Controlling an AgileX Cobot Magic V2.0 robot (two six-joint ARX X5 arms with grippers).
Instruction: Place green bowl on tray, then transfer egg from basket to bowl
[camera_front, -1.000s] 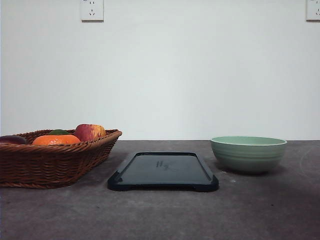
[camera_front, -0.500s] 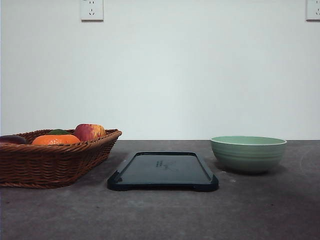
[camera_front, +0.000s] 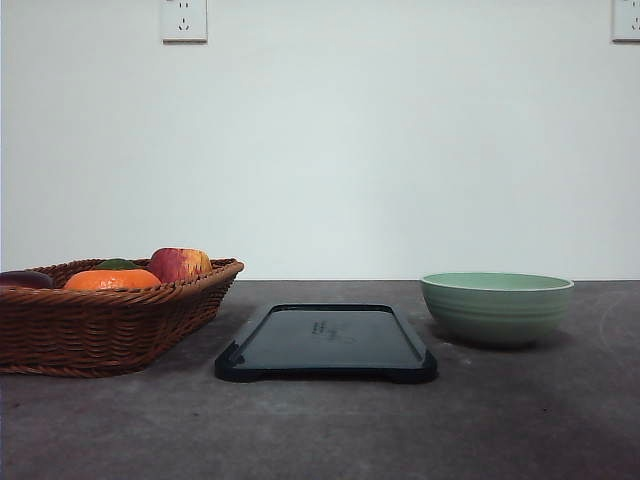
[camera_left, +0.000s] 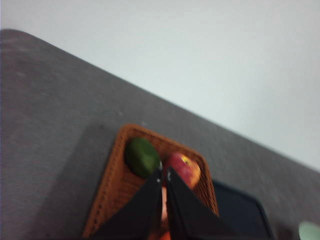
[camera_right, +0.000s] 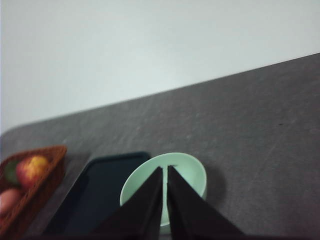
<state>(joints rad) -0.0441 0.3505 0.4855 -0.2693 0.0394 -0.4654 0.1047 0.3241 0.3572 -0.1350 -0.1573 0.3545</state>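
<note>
Nothing moved since a moment ago: green bowl (camera_front: 497, 308), tray (camera_front: 326, 343), basket (camera_front: 105, 315) all in same spots. Means task not started yet.

Green bowl sits on table (camera_front: 330, 430), right of tray, mouth up, not on tray. Tray lies flat between basket and bowl, long side running away from robot. Egg hard to tell; maybe pale bit low in basket.

Left claw (camera_left: 163, 175) closed, holds nothing, on robot's side of basket. Right claw (camera_right: 165, 172) closed, empty, on robot's side of bowl.

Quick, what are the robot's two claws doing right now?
Left gripper: shut, holding nothing, on the robot's side of the basket.
Right gripper: shut, holding nothing, on the robot's side of the green bowl.
</note>
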